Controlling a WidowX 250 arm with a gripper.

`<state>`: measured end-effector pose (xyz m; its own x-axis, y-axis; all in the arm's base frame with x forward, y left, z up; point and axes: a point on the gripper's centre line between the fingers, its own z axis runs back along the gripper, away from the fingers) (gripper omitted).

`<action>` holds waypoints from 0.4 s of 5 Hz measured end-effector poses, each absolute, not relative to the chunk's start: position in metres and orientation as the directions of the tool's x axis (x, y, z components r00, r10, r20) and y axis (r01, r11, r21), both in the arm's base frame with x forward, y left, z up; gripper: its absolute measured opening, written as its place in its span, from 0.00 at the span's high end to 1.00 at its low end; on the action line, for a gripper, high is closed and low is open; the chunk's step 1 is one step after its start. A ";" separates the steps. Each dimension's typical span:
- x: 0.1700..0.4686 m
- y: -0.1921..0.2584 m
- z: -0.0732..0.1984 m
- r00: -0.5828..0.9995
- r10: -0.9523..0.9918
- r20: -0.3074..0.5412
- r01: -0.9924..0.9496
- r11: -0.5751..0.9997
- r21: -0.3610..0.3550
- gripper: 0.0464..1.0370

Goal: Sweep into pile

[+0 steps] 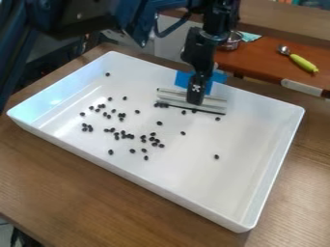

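A flat blade (172,97) is clamped in the claw (195,98), upper centre; roundish dark pellets (130,136) are strewn centre-left across the glossy tray (193,176).

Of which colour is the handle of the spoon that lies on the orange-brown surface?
Yellow-green; the handle shows best in the camera view.

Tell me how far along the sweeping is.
Little looks done: the black beans lie in loose clumps, not one pile. In hand: the gripper holds a squeegee inside the white tray, with a few beans by one end of its blade. Left: gathering the rest, including strays out toward the tray's sides.
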<state>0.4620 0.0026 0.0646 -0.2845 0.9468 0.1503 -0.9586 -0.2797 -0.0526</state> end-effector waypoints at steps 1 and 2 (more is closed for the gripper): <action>0.465 -0.010 0.064 -0.274 0.948 0.158 -0.961 -0.265 -0.081 0.10; 0.464 -0.012 0.052 -0.280 0.943 0.179 -0.960 -0.272 -0.068 0.40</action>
